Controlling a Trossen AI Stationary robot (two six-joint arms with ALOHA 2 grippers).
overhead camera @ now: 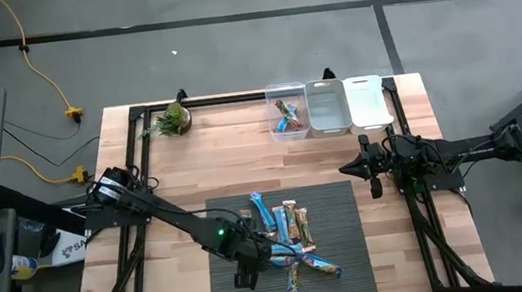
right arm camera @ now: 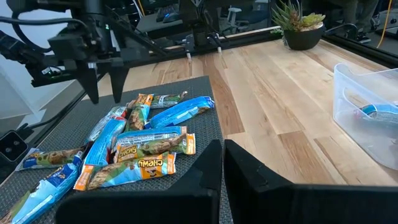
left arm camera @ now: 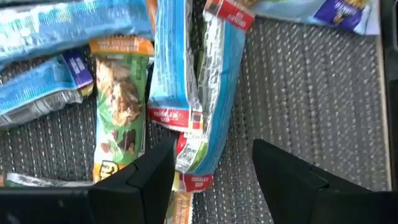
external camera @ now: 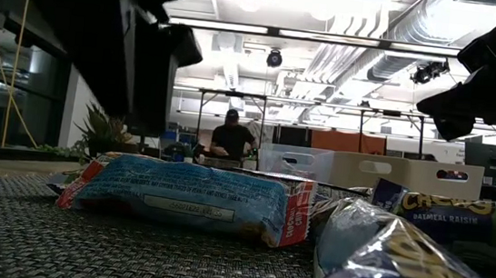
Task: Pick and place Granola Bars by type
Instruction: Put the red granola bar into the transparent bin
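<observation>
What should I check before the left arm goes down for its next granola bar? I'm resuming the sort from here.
1. Left gripper fingers open: ok, a clear gap shows in the left wrist view.
2. Left gripper above the granola bars on the dark mat: ok, over the pile's edge.
3. One bar alone between the fingers: not ok, two blue bars overlap there.
4. Left fingers empty: ok, nothing held.
5. Right gripper out of the way: ok, shut and apart from the pile.
6. Clear bins reachable at the table's far edge: ok, one already holds bars.
</observation>
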